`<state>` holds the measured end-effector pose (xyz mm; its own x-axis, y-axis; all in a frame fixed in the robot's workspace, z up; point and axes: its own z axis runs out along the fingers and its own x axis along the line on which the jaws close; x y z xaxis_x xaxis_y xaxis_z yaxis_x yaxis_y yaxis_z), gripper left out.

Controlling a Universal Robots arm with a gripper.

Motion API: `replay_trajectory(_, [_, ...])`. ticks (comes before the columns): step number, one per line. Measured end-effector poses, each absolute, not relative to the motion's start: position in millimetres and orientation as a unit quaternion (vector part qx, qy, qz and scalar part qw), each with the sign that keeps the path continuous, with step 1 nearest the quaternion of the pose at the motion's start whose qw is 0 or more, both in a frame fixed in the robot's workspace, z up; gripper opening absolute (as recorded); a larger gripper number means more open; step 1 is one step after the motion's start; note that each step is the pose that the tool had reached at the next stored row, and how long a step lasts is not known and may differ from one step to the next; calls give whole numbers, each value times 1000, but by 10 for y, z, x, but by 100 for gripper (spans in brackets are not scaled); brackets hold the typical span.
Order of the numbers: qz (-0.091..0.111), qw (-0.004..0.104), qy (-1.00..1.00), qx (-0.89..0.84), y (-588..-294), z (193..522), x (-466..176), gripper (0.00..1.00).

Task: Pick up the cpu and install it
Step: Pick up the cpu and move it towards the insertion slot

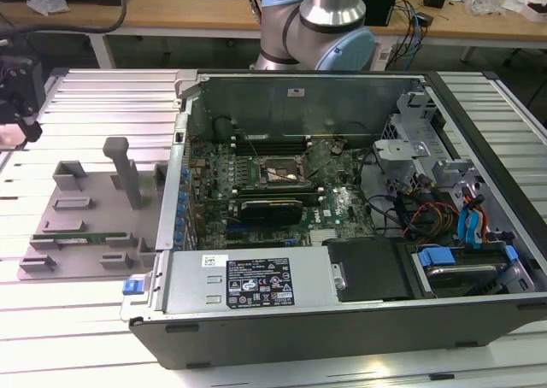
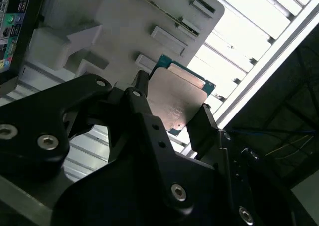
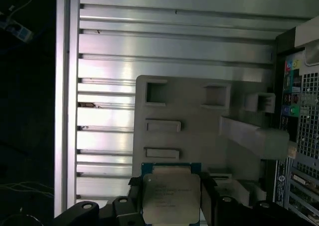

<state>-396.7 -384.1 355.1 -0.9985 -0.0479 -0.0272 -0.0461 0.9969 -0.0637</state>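
One small flat square cpu (image 2: 180, 97), silvery-grey metal top plate over a thin blue-green board rim, pinched by two opposite edges between the black fingers (image 2: 142, 91) of the black metal gripper (image 2: 173, 105). Clenched on the chip in both wrist views, top plate turned toward the cameras. Carried clear of any surface, hanging above the pale grey moulded plastic fixture tray (image 3: 199, 111) with its rectangular pockets, on the ribbed aluminium table (image 3: 174, 52).

Probably light and rigid, with no flex to speak of, yet delicate. Smooth metal plate likely slick; underside contacts, hidden here, easily harmed. Best gripped just as now: on the bare side edges, never across the faces, with a modest squeeze and kept level.

Further out, in the exterior view, gripper (image 1: 19, 89) at the far left, high over the table. Well apart from the open black computer case (image 1: 359, 337) and from the square black socket frame (image 1: 278, 173) on the green motherboard (image 1: 342, 208) inside it. Picking up done, by the look of it; installing not yet.
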Motion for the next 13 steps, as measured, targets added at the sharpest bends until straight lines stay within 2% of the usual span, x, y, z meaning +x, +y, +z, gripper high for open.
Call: replay_trajectory(13, [-33,14,999,-24,-3841,3725,-3967,55])
